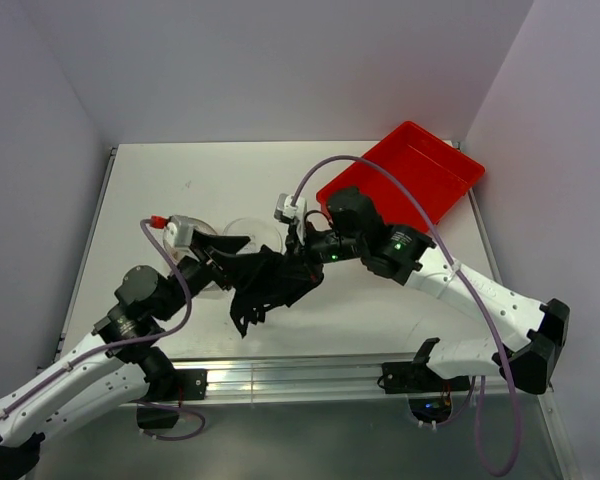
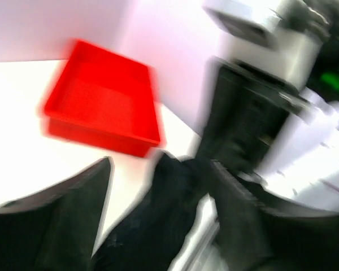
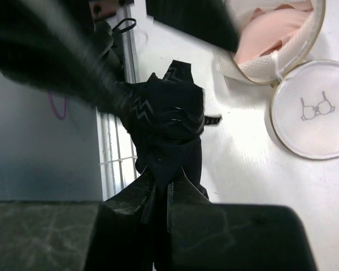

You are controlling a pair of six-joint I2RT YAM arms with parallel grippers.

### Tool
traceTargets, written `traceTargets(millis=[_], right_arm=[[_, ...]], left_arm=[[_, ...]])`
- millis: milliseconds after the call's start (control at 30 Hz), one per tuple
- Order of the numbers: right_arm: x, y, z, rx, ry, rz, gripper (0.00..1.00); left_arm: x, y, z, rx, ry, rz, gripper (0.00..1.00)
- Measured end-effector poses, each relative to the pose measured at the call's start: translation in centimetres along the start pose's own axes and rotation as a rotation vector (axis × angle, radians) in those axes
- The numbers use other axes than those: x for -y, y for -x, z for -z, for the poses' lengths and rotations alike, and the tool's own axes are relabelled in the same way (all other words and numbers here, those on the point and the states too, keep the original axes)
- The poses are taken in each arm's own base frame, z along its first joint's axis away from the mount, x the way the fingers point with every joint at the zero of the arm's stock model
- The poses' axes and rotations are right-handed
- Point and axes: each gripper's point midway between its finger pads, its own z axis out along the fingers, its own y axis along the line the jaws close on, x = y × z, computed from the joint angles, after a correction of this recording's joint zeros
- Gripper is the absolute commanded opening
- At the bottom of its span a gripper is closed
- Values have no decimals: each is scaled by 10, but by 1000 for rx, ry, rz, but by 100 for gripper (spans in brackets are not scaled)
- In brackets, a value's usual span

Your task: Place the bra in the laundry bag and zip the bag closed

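Note:
The black bra [image 1: 270,285] hangs bunched above the table's middle. My right gripper [image 1: 302,268] is shut on its top edge; the right wrist view shows the fingers [image 3: 152,192] pinching the cloth [image 3: 164,121]. My left gripper [image 1: 238,262] is at the bra's left side with its jaws wide apart. In the blurred left wrist view the bra [image 2: 158,220] lies between the open fingers [image 2: 73,214]. The white mesh laundry bag [image 3: 271,62] stands open behind, with pale pink fabric inside. Its round lid [image 3: 313,110] with the dark squiggle lies flat beside it. The bag is partly hidden in the top view [image 1: 250,230].
A red plastic tray [image 1: 405,172] sits tilted at the back right against the wall, also in the left wrist view [image 2: 101,96]. The metal rail [image 1: 290,375] runs along the table's near edge. White walls close in the back and both sides.

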Motion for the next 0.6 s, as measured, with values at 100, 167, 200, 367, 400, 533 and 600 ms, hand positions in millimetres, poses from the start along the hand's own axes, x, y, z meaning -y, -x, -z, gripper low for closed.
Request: traceTargets(millis=[100, 167, 200, 367, 400, 533, 600], right_arm=[[3, -2, 1, 2, -24, -13, 0], [7, -2, 2, 15, -49, -22, 0], [8, 0, 4, 26, -61, -27, 0], [17, 20, 15, 122, -135, -69, 0], [19, 26, 17, 145, -149, -77, 0], [31, 42, 20, 218, -217, -123, 0], [38, 50, 22, 253, -251, -150, 0]], left_arm=[[-33, 14, 1, 42, 221, 39, 81], [-58, 23, 4, 66, 389, 69, 78], [-73, 27, 7, 80, 490, 79, 76], [-147, 21, 38, 95, 900, 92, 66], [-167, 15, 52, 91, 985, 98, 66], [-223, 1, 112, 127, 1233, 130, 65], [-239, -3, 138, 157, 1320, 152, 65]])
